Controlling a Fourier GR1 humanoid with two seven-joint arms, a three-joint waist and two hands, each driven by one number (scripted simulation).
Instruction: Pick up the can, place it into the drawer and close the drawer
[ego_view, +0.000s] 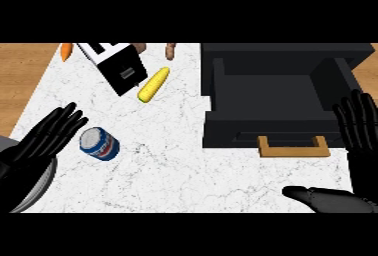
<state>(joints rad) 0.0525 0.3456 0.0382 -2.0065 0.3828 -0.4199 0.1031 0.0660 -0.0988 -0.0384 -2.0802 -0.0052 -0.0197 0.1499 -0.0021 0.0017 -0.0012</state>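
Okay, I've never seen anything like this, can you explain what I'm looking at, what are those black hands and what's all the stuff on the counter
You are looking down from a humanoid robot's head at a marble counter. The black shapes are its two hands. The left hand is open beside a blue and white can standing on the counter. The right hand is open, near a black drawer that stands pulled open with a wooden handle. Neither hand holds anything. Also on the counter: a yellow corn cob, a black and white box, and at the far edge an orange carrot and a brown item I cannot identify.
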